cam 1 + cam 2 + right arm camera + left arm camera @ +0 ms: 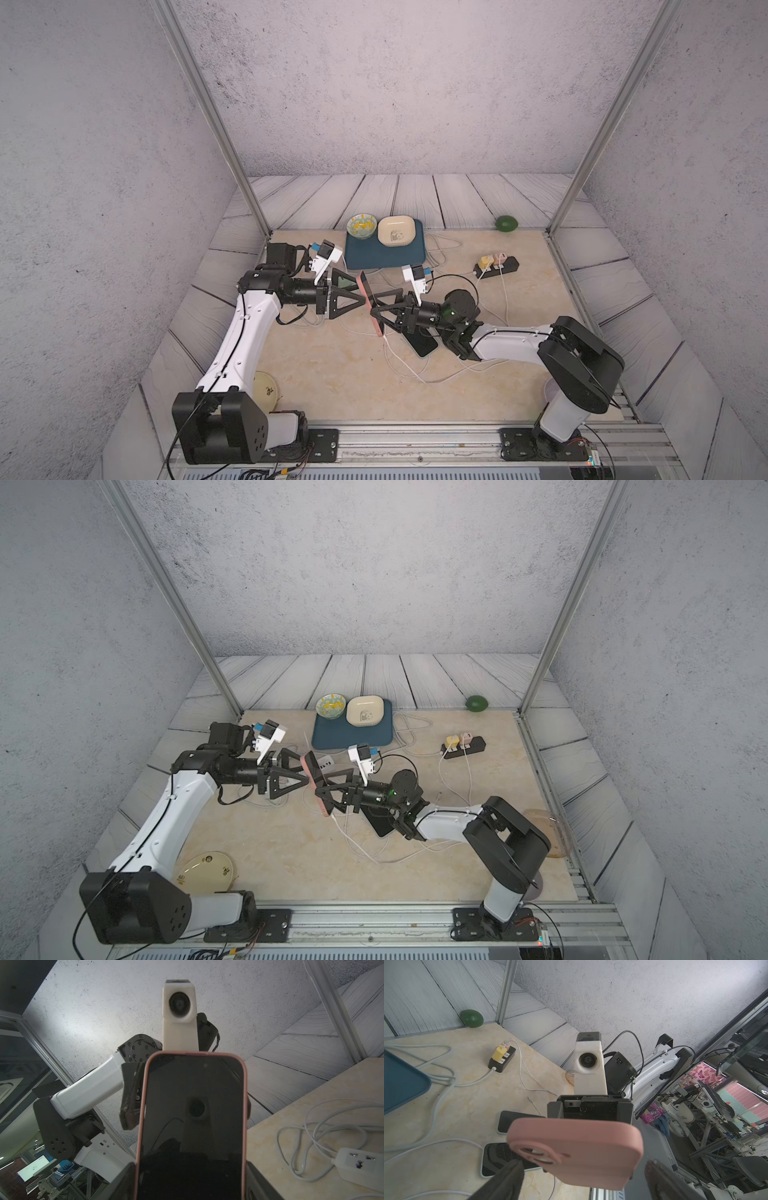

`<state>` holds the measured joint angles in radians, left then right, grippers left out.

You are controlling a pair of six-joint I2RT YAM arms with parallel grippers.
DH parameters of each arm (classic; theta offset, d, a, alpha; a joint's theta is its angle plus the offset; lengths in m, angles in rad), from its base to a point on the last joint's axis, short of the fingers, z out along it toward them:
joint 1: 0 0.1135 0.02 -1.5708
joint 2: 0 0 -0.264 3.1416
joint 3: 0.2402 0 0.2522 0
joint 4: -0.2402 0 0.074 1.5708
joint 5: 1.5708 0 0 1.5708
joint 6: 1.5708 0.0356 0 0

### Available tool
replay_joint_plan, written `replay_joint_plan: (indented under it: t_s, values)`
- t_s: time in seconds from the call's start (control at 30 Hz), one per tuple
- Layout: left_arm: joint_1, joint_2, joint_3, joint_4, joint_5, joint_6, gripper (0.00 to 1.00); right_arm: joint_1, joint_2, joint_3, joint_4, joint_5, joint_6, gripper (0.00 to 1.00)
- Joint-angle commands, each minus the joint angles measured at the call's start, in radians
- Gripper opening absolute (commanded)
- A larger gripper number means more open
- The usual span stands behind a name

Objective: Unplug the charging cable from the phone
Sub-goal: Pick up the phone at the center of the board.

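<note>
The phone (376, 324), in a pink case, is held on edge above the table, dark screen (193, 1115) toward the right wrist camera. My right gripper (376, 309) is shut on its two long sides. My left gripper (363, 293) is open around the phone's upper end, its fingers (506, 1178) standing clear of the pink back (583, 1147) on both sides. The white charging cable (390, 353) hangs from the phone's lower end, apparently plugged in, and loops over the table.
Two other phones (508, 1122) (496, 1157) lie on the table under the arms. A black power strip (496, 266) with chargers sits at the right rear. A blue tray (384, 257) with two bowls, a green fruit (507, 223), a yellow plate (266, 386) and a white power strip (361, 1165) are also present.
</note>
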<state>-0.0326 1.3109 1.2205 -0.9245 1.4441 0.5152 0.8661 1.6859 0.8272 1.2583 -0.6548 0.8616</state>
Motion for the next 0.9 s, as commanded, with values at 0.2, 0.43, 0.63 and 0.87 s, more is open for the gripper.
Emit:
replay_joint_plan:
  t_s: [0.2, 0.43, 0.63, 0.87]
  values:
    - [-0.017, 0.006, 0.019, -0.007, 0.001, 0.008, 0.98, 0.014, 0.005, 0.051, 0.102, -0.019, 0.017, 0.43]
    - [-0.022, 0.008, 0.023, -0.016, 0.006, 0.019, 0.98, 0.018, 0.024, 0.064, 0.107, -0.028, 0.028, 0.43]
    - [-0.025, 0.011, 0.024, -0.025, 0.007, 0.030, 0.98, 0.019, 0.031, 0.067, 0.107, -0.029, 0.028, 0.43]
    - [-0.026, 0.012, 0.025, -0.034, 0.009, 0.045, 0.98, 0.021, 0.041, 0.069, 0.111, -0.029, 0.033, 0.42]
